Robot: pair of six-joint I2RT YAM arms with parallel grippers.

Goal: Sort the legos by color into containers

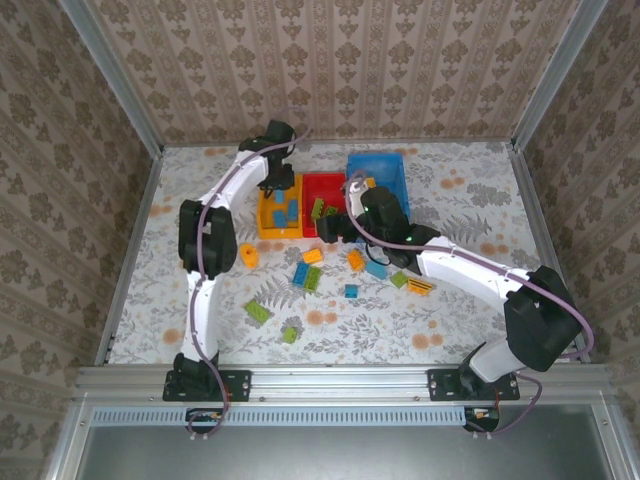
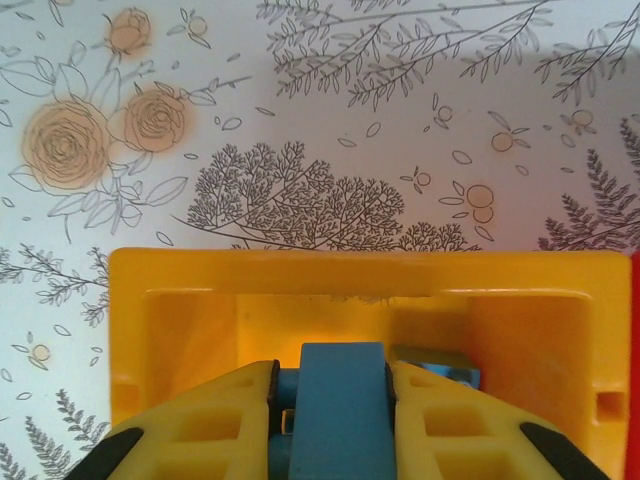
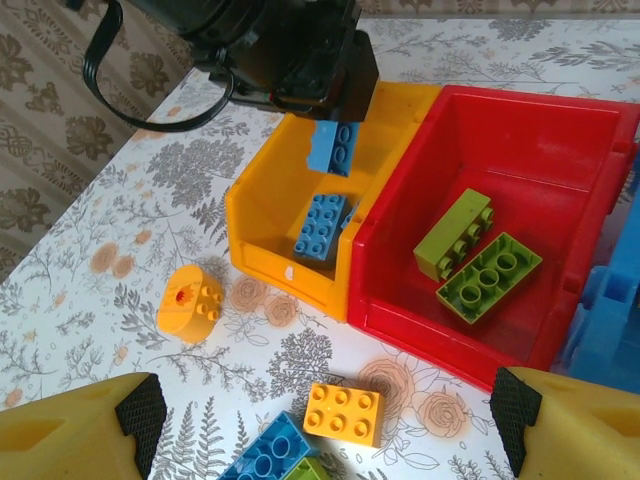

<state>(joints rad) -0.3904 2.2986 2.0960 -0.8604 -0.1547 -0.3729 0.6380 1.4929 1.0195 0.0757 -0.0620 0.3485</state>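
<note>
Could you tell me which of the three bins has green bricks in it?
The red bin, the middle one: two green bricks lie in it, whereas the yellow bin holds blue bricks.

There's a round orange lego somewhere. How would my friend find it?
Find the yellow bin, leftmost of three. On the table by its near left corner sits the orange lego. Unlike the boxy bricks nearby, it is round.

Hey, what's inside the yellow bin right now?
Blue bricks lie in the yellow bin; the left gripper holds another blue brick over it. Its body hides the bin's far end.
</note>
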